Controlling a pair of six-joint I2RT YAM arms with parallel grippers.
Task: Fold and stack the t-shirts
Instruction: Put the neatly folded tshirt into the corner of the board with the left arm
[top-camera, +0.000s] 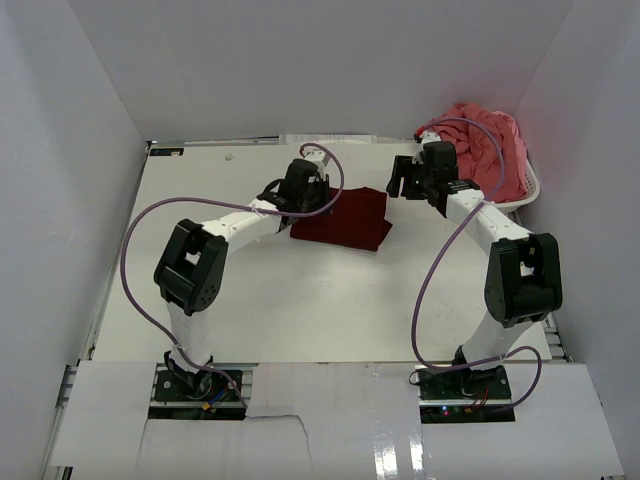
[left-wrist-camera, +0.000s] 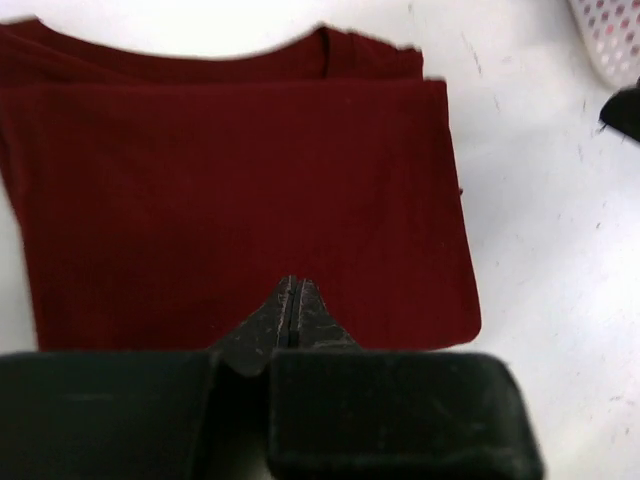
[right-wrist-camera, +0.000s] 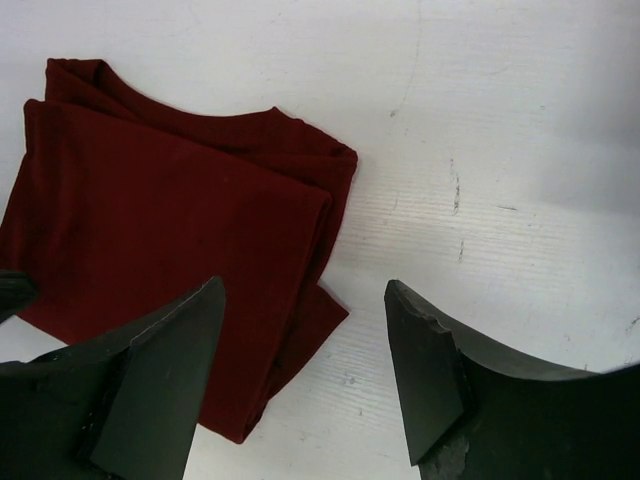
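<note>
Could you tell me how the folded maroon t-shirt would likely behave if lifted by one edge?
The maroon t-shirt is soft layered cloth, so it would probably droop and unfold. It looks thin, so likely light. Pushed across the table, it might bunch up.

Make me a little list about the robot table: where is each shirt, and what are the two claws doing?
dark red shirt: folded, flat on the table
pink shirt: crumpled in the white basket, far right
left gripper: shut, over the dark red shirt's edge
right gripper: open, by that shirt's right side
</note>
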